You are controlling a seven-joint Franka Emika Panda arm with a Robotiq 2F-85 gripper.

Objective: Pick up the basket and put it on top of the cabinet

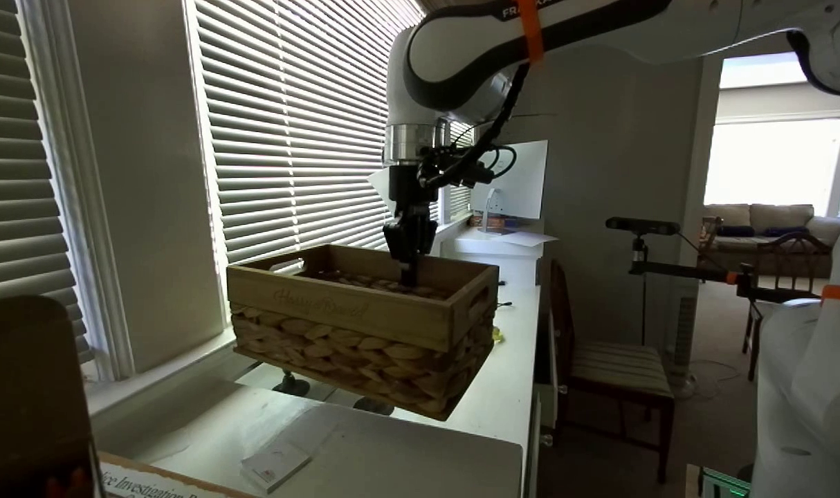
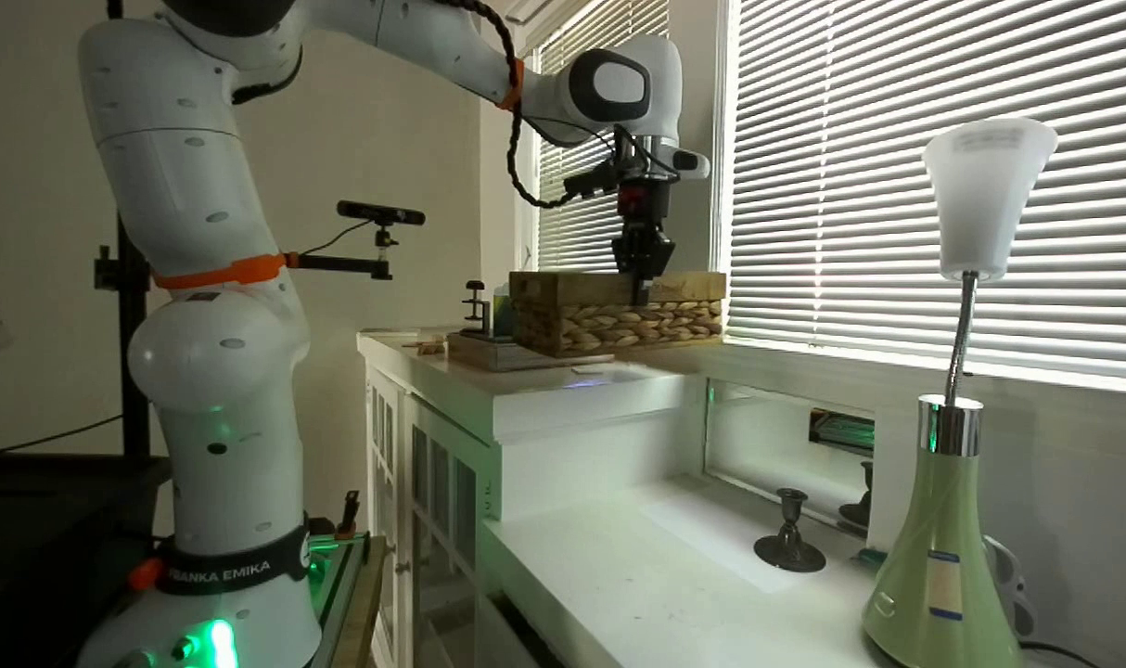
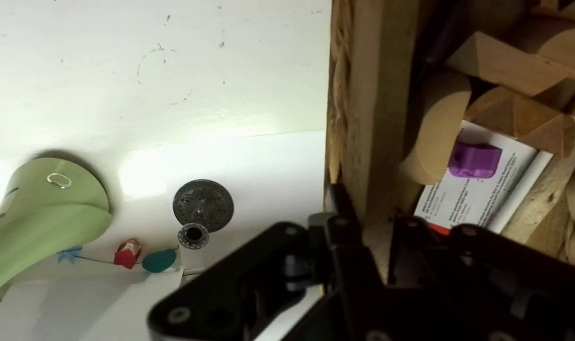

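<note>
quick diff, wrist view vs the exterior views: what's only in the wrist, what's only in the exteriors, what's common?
Wrist view only: the purple piece and the printed card lying inside the basket.

Exterior views only: the blinds and the links of the robot arm, in both; the striped-seat chair in an exterior view; the white lampshade in an exterior view.

All share: the basket, the gripper clamped on one side of it, and the white top of the cabinet.
</note>
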